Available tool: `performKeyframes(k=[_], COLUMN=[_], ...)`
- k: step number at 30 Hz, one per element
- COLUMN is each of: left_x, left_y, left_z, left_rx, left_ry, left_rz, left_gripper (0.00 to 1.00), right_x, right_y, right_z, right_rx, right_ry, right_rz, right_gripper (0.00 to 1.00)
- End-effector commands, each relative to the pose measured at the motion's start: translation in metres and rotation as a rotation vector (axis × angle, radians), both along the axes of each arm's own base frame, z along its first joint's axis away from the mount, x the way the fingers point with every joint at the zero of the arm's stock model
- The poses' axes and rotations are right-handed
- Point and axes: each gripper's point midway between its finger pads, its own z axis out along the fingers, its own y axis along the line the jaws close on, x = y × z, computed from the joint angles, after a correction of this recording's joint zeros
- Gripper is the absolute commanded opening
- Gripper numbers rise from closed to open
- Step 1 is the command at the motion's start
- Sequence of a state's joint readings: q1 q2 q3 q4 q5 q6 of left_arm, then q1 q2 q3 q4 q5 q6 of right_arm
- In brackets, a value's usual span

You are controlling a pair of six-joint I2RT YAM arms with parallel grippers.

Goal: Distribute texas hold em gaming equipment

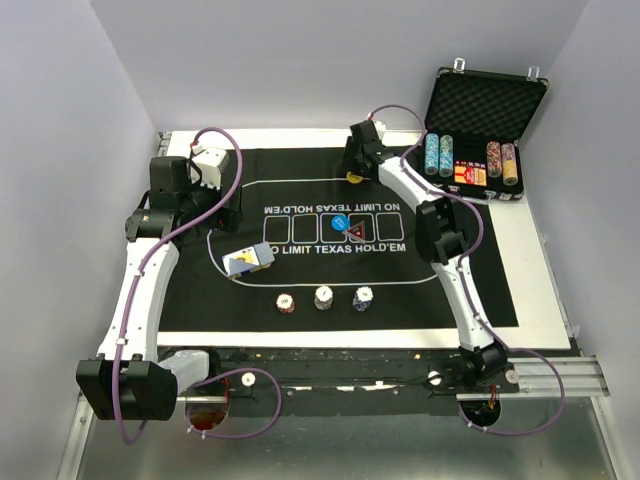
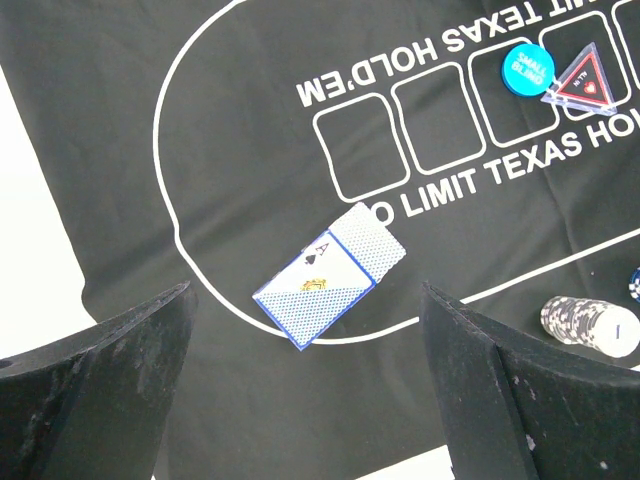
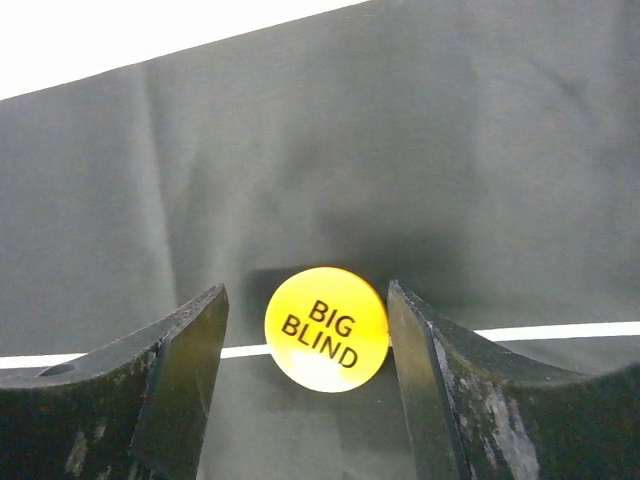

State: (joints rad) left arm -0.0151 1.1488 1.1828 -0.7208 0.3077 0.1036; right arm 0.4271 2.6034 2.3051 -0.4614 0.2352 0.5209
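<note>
A yellow "BIG BLIND" button disc [image 3: 326,328] lies on the black felt mat [image 3: 420,150], over a white line. My right gripper [image 3: 308,295] stands open around it; the disc touches the right finger [image 3: 440,380], with a gap to the left one. From above, that gripper [image 1: 352,170] is at the mat's far edge. A blue-backed deck box [image 2: 328,275] lies flat ahead of my open, empty left gripper [image 2: 306,365]. A blue "SMALL BLIND" disc [image 2: 528,70] and a red triangular marker [image 2: 583,80] sit on the printed boxes. Three chip stacks [image 1: 323,297] stand near the mat's front.
An open black case [image 1: 485,110] with rows of chips and a red card pack stands at the back right, over the mat's corner. White table [image 1: 530,270] borders the mat [image 1: 190,300] on the right and front. Purple cables loop around both arms.
</note>
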Motion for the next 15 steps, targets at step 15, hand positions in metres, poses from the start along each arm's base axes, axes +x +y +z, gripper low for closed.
performKeyframes(k=[15], left_x=[-0.008], left_y=[0.005], left_z=[0.001], left_rx=[0.019], left_ry=[-0.017], left_rz=[0.012], left_gripper=[0.99], right_x=[-0.075], right_y=[-0.001], right_z=[0.075], right_rx=[-0.062], right_ry=[-0.146], right_rz=[0.114], right_gripper=[1.0])
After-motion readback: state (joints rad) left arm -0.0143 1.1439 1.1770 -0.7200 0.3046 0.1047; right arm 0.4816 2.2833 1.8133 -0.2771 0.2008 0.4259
